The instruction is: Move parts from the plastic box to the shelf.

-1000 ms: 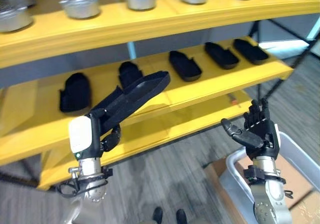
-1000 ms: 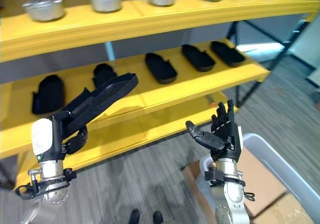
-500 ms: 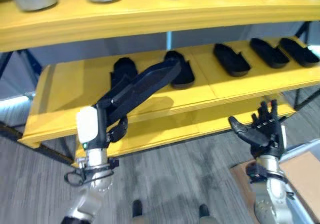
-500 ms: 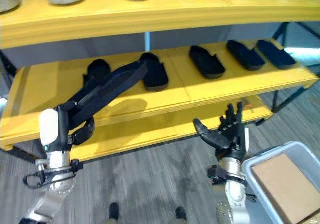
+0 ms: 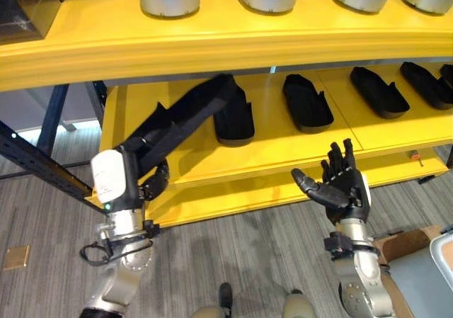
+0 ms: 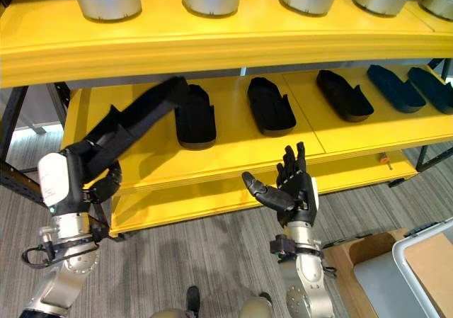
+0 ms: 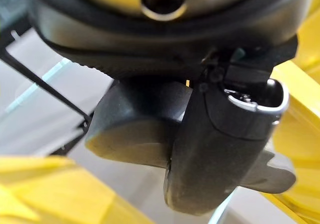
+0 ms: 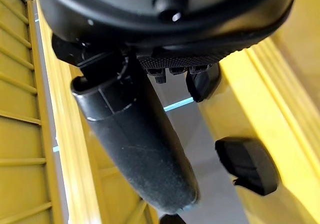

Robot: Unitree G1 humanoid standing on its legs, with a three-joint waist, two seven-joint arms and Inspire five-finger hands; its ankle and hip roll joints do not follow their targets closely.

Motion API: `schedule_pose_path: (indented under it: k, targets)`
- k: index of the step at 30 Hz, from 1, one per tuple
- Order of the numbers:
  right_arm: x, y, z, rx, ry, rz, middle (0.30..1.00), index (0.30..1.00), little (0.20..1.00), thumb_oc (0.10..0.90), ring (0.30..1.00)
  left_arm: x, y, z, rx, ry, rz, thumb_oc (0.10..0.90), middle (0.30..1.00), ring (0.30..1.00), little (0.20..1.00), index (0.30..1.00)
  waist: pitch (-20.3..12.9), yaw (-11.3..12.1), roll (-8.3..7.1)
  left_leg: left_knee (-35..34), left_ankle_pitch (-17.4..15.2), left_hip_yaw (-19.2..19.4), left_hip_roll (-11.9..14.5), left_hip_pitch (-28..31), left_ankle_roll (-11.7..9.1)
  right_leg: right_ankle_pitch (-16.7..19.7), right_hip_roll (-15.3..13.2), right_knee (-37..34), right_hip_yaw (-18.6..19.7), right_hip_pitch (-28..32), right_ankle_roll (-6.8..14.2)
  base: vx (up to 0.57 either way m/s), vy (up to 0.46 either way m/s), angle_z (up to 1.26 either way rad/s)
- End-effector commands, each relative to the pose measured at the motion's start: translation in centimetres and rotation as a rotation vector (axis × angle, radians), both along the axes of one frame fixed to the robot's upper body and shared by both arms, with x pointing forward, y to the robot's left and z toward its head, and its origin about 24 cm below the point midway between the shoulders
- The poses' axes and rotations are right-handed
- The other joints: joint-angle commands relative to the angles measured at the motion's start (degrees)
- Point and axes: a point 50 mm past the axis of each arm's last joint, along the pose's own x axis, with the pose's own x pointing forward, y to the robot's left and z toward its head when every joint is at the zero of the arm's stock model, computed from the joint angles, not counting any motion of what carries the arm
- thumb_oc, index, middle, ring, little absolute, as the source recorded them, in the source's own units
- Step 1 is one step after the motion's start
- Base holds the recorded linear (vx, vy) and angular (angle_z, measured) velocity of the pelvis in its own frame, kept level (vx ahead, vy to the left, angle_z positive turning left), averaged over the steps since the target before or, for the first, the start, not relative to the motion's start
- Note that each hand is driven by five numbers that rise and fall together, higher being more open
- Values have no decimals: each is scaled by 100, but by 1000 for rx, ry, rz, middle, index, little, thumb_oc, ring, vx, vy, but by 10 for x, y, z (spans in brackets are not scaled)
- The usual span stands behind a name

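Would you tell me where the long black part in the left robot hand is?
The left robot hand holds the long black part over the middle shelf, its tip beside the leftmost tray.

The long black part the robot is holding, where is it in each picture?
Left eye view: long black part slants up from the left hand to the middle shelf.
Right eye view: same slant, upper left.
Left wrist view: I cannot tell it apart.
Right wrist view: not clearly identifiable.
Shared landmark: the yellow middle shelf.

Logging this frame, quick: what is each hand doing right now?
Left hand: shut on a long black part.
Right hand: open, fingers straight, holding nothing.
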Motion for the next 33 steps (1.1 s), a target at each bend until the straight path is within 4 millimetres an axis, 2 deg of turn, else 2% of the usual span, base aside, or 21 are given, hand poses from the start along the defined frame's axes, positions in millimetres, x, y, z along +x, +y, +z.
schedule_pose_path:
  k: [1, 2, 4, 6, 10, 11, 18, 22, 23, 24, 27, 30, 31, 33]
  targets:
    - [4, -18, 48, -65, -266, -20, 1000, 1000, 1000, 900, 1000, 2, -15, 56, 14, -285, -120, 400, 300, 300, 300, 300, -521, -210, -46, 183, -510, -136, 126, 125, -334, 815, 585, -1486, -573, 195, -511, 196, -24, -18]
    - [1, -20, 47, -66, -262, -24, 1000, 1000, 1000, 900, 1000, 3, -15, 55, 9, -276, -123, 400, 300, 300, 300, 300, -515, -286, -44, 259, -536, -259, 123, 127, -366, 789, 668, -1475, -225, 272, -500, 138, -46, -25]
    - [-1, -22, 47, -80, -258, -14, 1000, 1000, 1000, 900, 1000, 2, -16, 53, 19, -270, -119, 400, 300, 300, 300, 300, -523, -273, -104, 294, -584, -223, 118, 189, -381, 829, 616, -1583, -265, 474, -518, 84, -63, 28]
    - [-1, -23, 48, -84, -262, -18, 1000, 1000, 1000, 900, 1000, 1, -18, 53, 18, -271, -129, 400, 300, 300, 300, 300, -562, -267, -94, 278, -577, -217, 124, 204, -407, 876, 677, -1758, -225, 583, -541, 54, -71, 62]
    - [-2, -28, 47, -102, -246, -32, 1000, 1000, 1000, 900, 1000, -5, -15, 47, 8, -232, -127, 400, 300, 300, 300, 300, -718, -185, -58, 251, -589, -244, 238, 292, -512, 889, 657, -2109, -424, 896, -595, 116, -158, 12]
    - [-2, -28, 46, -108, -240, -26, 1000, 1000, 1000, 900, 1000, -7, -12, 44, -12, -213, -113, 400, 300, 300, 300, 300, -753, -174, -68, 196, -501, -271, 282, 299, -561, 926, 660, -2177, -498, 949, -628, 120, -167, 23]
    - [-7, -37, 42, -131, -210, -45, 1000, 1000, 1000, 900, 1000, -7, 0, 32, -72, -147, -57, 400, 300, 300, 300, 300, -714, -172, -66, 188, -400, -525, 517, 266, -782, 764, 767, -2176, -660, 1027, -770, 55, -146, 22]
    - [-6, -39, 43, -133, -219, -45, 1000, 1000, 1000, 900, 1000, -5, 5, 34, -100, -174, -24, 400, 300, 300, 300, 300, -553, -152, -79, 939, -462, -565, 517, -59, -963, 685, 809, -2186, -774, 1109, -861, -7, -94, 26]
    - [-6, -42, 46, -153, -226, -51, 1000, 1000, 1000, 900, 1000, -4, 6, 37, -115, -194, -16, 400, 300, 300, 300, 300, -422, -171, -90, 1391, -233, -359, 726, -331, -1073, 651, 771, -2162, -930, 1174, -914, -50, -52, 44]
    - [-6, -43, 46, -157, -227, -57, 1000, 1000, 1000, 900, 1000, -4, 6, 37, -119, -196, -15, 400, 300, 300, 300, 300, -395, -192, -93, 1395, -84, -216, 920, -384, -1097, 639, 742, -2164, -980, 1213, -916, -22, -6, 53]
    - [-7, -43, 48, -158, -235, -61, 1000, 1000, 1000, 900, 1000, -4, 8, 39, -124, -221, 2, 400, 300, 300, 300, 300, -400, -204, -95, 847, 247, -83, 1478, -303, -1189, 605, 608, -2216, -1047, 1329, -836, 47, 62, 41]
    - [-9, -43, 45, -150, -222, -60, 1000, 1000, 1000, 900, 1000, -3, 9, 36, -151, -225, 21, 400, 300, 300, 300, 300, -471, -251, -5, 151, 552, -43, 1800, -229, -1330, 536, 506, -2262, -1083, 1366, -713, 79, 103, 11]
    - [-8, -43, 45, -150, -222, -61, 1000, 1000, 1000, 900, 1000, -2, 7, 37, -163, -230, 15, 400, 300, 300, 300, 300, -485, -240, 40, 10, 694, -95, 1828, -219, -1377, 532, 497, -2275, -1062, 1380, -681, 81, 128, 10]
    - [-10, -43, 44, -153, -216, -60, 1000, 1000, 1000, 900, 1000, -3, 5, 37, -159, -228, 5, 400, 300, 300, 300, 300, -578, -282, 176, -257, 577, 18, 1842, -38, -1400, 508, 516, -2319, -1044, 1410, -639, 101, 115, 3]
